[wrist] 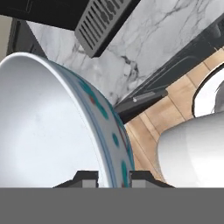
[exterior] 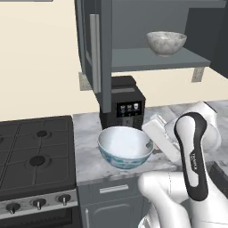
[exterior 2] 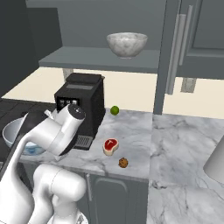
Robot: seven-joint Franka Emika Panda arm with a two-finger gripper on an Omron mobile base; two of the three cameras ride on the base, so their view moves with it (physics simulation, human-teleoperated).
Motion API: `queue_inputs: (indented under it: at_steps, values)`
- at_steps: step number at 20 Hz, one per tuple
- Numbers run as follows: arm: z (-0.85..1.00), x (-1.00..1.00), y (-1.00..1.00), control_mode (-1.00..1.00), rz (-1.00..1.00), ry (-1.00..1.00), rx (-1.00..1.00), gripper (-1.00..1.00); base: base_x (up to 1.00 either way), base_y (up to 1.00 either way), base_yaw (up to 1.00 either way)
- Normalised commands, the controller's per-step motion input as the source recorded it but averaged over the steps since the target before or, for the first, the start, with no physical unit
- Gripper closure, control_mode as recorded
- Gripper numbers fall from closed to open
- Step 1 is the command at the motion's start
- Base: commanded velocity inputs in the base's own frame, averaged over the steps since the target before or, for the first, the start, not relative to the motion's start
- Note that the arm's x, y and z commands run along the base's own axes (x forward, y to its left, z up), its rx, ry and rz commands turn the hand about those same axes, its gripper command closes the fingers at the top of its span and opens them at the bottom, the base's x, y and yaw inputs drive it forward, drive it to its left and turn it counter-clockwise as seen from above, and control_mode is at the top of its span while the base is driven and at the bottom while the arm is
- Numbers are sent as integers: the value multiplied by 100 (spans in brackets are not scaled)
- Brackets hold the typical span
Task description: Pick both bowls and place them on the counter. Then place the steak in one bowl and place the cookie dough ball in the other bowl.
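The wide white bowl (exterior: 124,147) with blue pattern outside sits low at the front of the marble counter (exterior: 87,142), in front of the coffee machine; I cannot tell whether it rests on the slab. My gripper (wrist: 113,177) is shut on its right rim (exterior: 149,144), one fingertip inside and one outside. The arm partly hides this bowl (exterior 2: 15,131) in the right base view. The grey marbled bowl (exterior 2: 127,43) stands upright on the open cabinet shelf (exterior: 166,42). The steak (exterior 2: 110,145) and the cookie dough ball (exterior 2: 123,162) lie on the counter (exterior 2: 183,144) right of the machine.
A black coffee machine (exterior: 124,104) stands at the back of the counter. The black gas stove (exterior: 35,151) adjoins the counter on the left. A green lime (exterior 2: 114,110) lies by the wall. A pale rounded object (exterior 2: 216,162) is at the far right.
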Motion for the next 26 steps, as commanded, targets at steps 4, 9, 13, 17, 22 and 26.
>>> queue_inputs:
  at_steps: [4, 9, 13, 17, 22, 26]
  values:
    - [-19, 37, 25, -100, -2, 0, -13, 100, 0, 0, 0]
    - [-21, 38, 17, -100, -1, 1, -8, 100, 0, 0, 0]
    - [-23, 28, 26, -100, -1, 0, -4, 100, 0, 0, 0]
    - [-21, 29, 29, -100, -1, 0, 0, 100, 0, 0, 0]
    - [-20, 34, 21, -100, 0, 0, 0, 100, 0, 0, 0]
    - [-24, 35, 20, -100, 0, 0, 0, 100, 0, 0, 0]
